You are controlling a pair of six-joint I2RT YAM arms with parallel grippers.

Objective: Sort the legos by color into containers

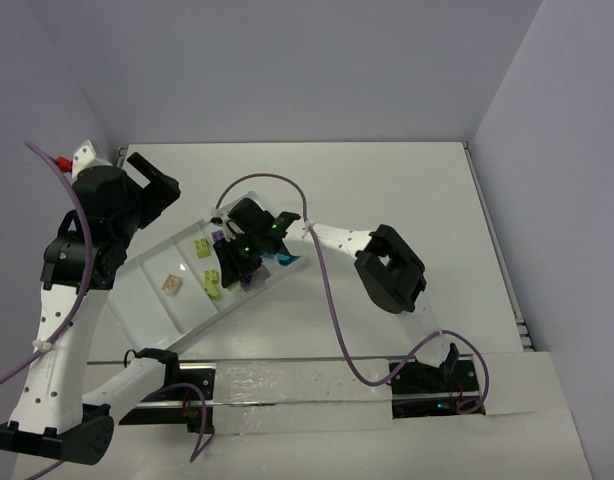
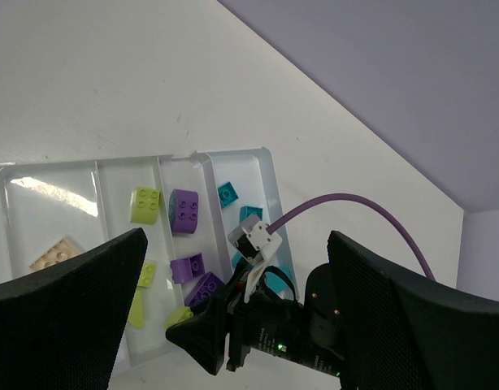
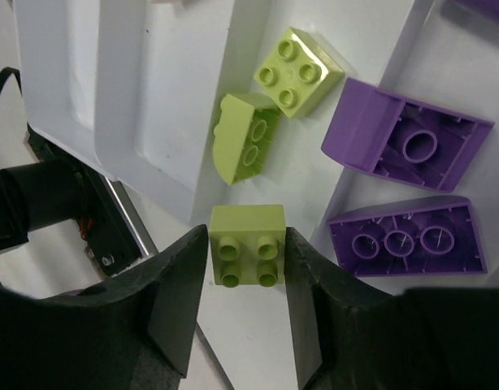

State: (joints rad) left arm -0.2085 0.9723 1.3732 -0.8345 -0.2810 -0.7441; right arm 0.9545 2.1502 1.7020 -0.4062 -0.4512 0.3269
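Observation:
The white tray [image 1: 147, 300] lies slanted at table centre-left. One compartment holds a beige brick [image 1: 171, 285], another lime-green bricks [image 1: 201, 244], then purple bricks [image 2: 184, 210] and teal bricks [image 2: 227, 192]. My right gripper [image 1: 237, 272] is opening around a lime-green brick [image 3: 247, 244], just above the near end of the lime compartment. Two loose lime bricks [image 3: 298, 73] lie just left of it, and two purple bricks [image 3: 404, 142] lie to its right. My left gripper [image 1: 152, 182] hangs open and empty above the table left of the tray, its fingers [image 2: 71, 309] wide apart.
Purple cables [image 1: 332, 300] loop over the table right of the tray. The right arm's black elbow [image 1: 392, 268] sits right of centre. Black base mounts [image 1: 437, 390] stand at the near edge. Grey walls close in the back and sides.

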